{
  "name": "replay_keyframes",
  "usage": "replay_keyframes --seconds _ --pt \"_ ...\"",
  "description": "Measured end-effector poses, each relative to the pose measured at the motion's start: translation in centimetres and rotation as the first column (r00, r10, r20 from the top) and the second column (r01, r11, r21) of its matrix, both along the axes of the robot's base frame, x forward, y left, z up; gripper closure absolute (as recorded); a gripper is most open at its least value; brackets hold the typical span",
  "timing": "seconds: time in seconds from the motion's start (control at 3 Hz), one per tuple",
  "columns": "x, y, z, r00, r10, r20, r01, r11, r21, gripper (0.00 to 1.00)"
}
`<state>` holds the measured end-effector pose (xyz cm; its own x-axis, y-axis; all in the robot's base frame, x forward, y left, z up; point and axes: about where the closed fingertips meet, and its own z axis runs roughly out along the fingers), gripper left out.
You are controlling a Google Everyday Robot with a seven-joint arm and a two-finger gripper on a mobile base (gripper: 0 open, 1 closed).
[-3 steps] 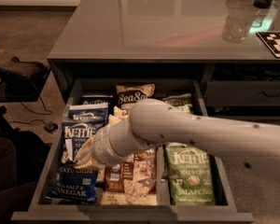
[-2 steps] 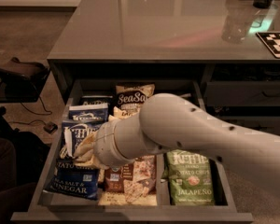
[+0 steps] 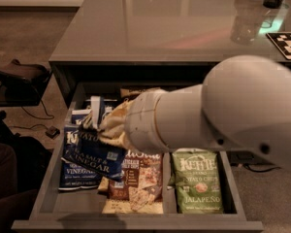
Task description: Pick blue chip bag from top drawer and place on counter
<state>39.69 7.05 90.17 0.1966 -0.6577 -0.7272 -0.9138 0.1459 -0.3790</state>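
The top drawer (image 3: pixel 136 224) stands open below the grey counter (image 3: pixel 174 28). My gripper (image 3: pixel 98 125), at the end of the big white arm, reaches into the drawer's left half. It is shut on the top of a blue chip bag (image 3: pixel 94 158) marked salt and vinegar. The bag hangs tilted, lifted off the other bags. A second blue bag (image 3: pixel 70 176) lies flat under it at the drawer's left side. The arm hides the back of the drawer.
A brown snack bag (image 3: pixel 138 178) lies in the drawer's middle and a green jalapeño bag (image 3: pixel 198 181) on the right. On the counter's far right stand a dark container (image 3: pixel 245 25) and a checkered marker (image 3: pixel 286 42). Dark gear and cables (image 3: pixel 22 74) lie on the floor at left.
The gripper has risen and moved toward the camera with a blue chip bag, which now hangs tilted above the other bags. The arm fills more of the view.
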Motion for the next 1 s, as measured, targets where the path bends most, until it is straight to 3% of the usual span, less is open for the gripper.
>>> replay_keyframes --seconds 0.33,0.67,1.0 --pt "1.4 -3.7 4.3 0.9948 -0.098 0.026 0.098 0.995 0.001 1.00" --pt "2.6 -6.3 10.0 0.9809 -0.188 0.051 0.190 0.981 -0.046 1.00" --pt "2.6 -6.3 10.0 0.9808 -0.188 0.051 0.190 0.981 -0.046 1.00"
